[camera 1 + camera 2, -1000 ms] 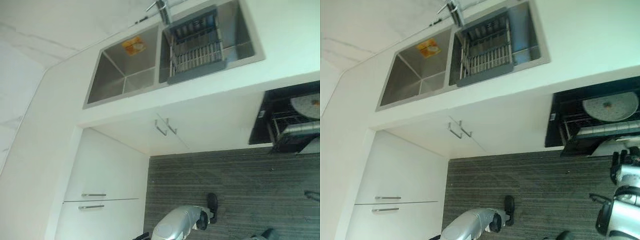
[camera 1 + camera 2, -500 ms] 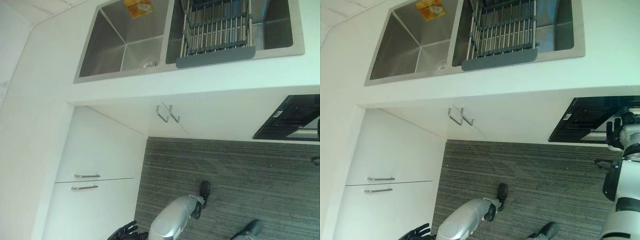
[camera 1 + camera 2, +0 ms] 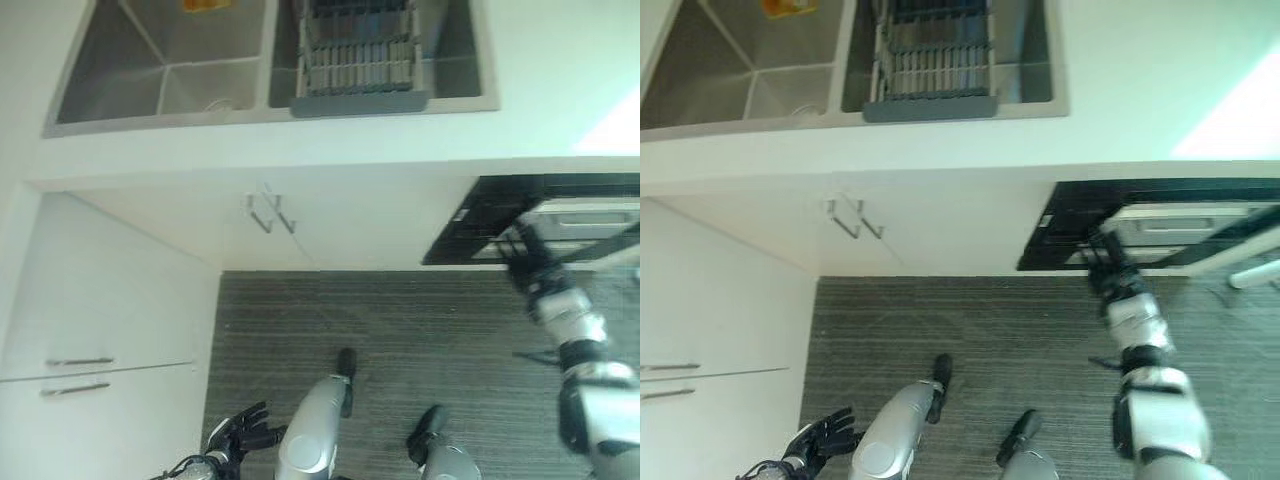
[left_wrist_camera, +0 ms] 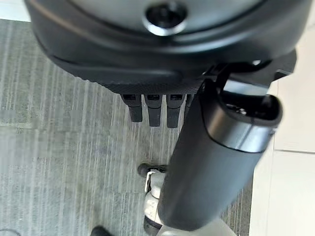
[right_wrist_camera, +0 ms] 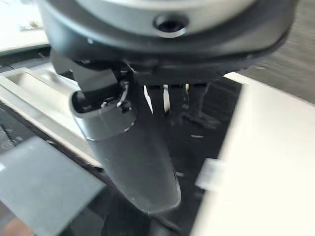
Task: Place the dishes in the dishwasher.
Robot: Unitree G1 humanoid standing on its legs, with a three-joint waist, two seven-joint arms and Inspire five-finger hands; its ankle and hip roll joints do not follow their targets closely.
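Now, right hand (image 3: 1108,262): reaches to the dark open dishwasher (image 3: 1140,228) under the desk (image 3: 1120,120), fingers straight, holding nothing.
Left hand (image 3: 818,438): low over the striped floor (image 3: 970,320), fingers spread, empty.
Dish rack (image 3: 932,70): sits in the right basin of the sink (image 3: 750,80).
Dishes: cannot tell any inside the dishwasher.

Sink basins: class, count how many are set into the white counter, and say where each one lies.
2. The left basin has an orange item at its far edge; the right basin holds a dish rack. Beyond the view's edge, more may be hidden.
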